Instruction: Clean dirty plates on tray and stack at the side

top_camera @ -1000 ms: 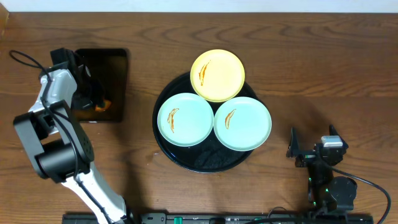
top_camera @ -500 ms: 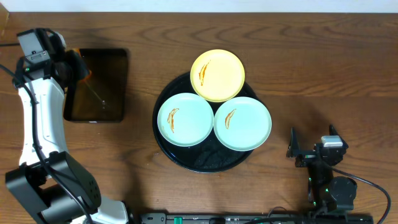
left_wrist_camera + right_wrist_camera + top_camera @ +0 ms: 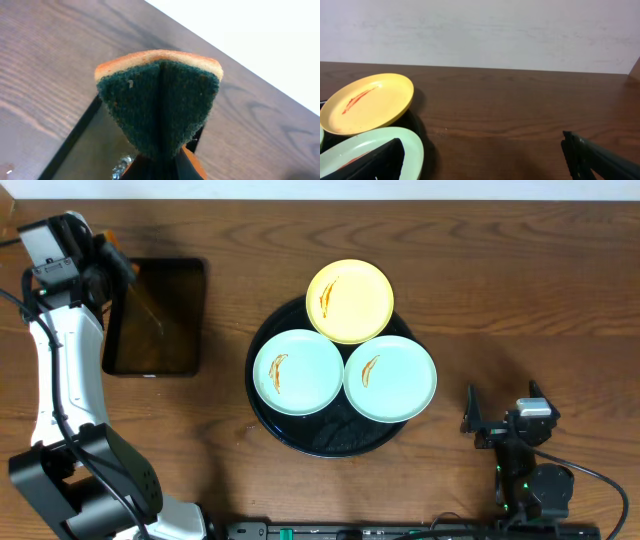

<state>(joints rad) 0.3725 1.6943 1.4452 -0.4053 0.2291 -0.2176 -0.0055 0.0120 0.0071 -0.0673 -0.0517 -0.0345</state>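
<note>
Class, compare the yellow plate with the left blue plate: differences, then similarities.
The yellow plate is pale yellow; the left blue plate is mint-blue. The yellow plate overhangs the far rim of the tray; the blue plate sits within it. Both are round, shallow, smeared orange-brown.

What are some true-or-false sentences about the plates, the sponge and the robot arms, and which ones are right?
1. One yellow plate and two blue plates sit on the round black tray. True.
2. The yellow plate is clean. False: it has an orange-brown smear.
3. The left gripper holds a sponge. True.
4. The right gripper is touching a blue plate. False: it is open, over the table, apart from the plates.
5. The sponge is orange all over. False: its facing side is dark green, with an orange layer behind.
</note>
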